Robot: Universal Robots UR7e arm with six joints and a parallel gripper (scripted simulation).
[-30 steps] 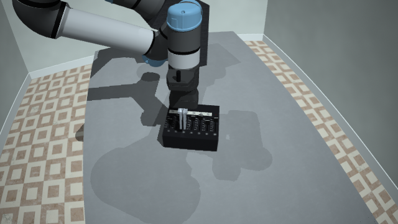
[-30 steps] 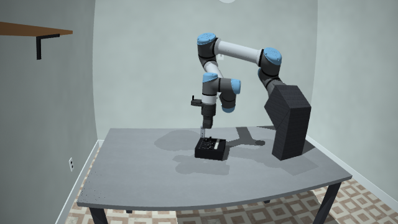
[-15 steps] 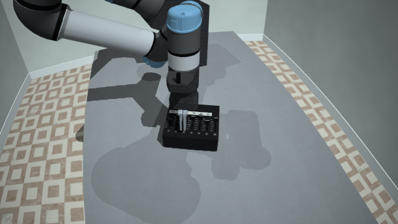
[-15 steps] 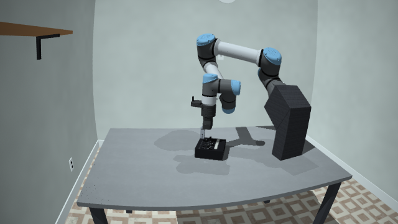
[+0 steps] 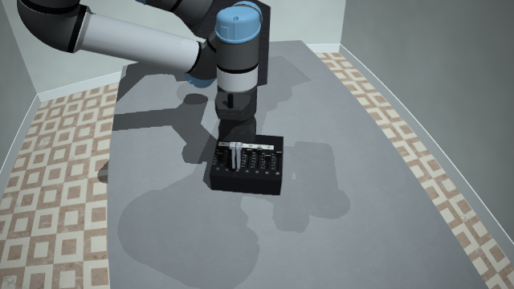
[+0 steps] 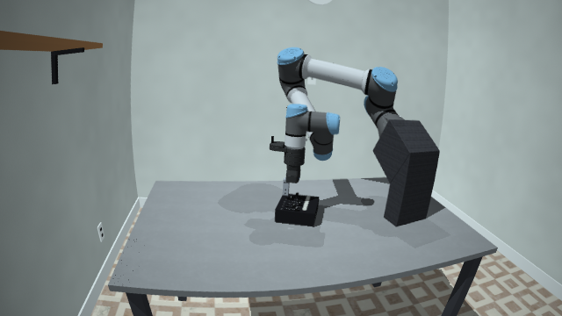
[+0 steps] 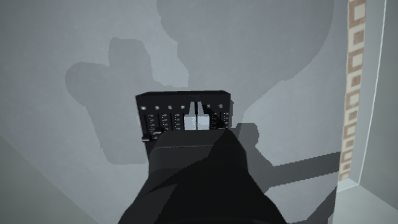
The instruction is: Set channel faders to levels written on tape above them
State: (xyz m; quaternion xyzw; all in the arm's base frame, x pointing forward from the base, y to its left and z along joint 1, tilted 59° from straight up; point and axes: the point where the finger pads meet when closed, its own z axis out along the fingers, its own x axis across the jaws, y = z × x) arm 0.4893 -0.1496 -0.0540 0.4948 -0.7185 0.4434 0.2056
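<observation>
Desk: the black lighting desk (image 5: 246, 182) stands flat on the grey counter (image 5: 361, 225), near the middle, well apart from the arm's big dark base (image 6: 410, 175).

Faders: a row of thin slots runs across the desk top, each with a scale beside it. The slots run from the tape side to the plain front side. That is the long way each cap can slide.

Tape: a pale strip of tape (image 5: 261, 147) lies along the desk edge nearest the arm. The numbers on it are too small to read.

Claw: the claw (image 5: 236, 167) is nearly shut, its two pale fingers slightly apart with a narrow gap between them. It points straight down.

Where the claw is: right over the desk, at a slot near the desk's left end in the top view. I cannot tell if the tips touch a cap or hang just above it.

What matters next: I think the nearly shut fingers will work like one stick to push a cap. The cap must be pushed along its slot, toward the tape or away from it, never sideways.

Risk: a hard push could slide the whole desk on the counter.

Master fader: I cannot tell which slot it is.
</observation>
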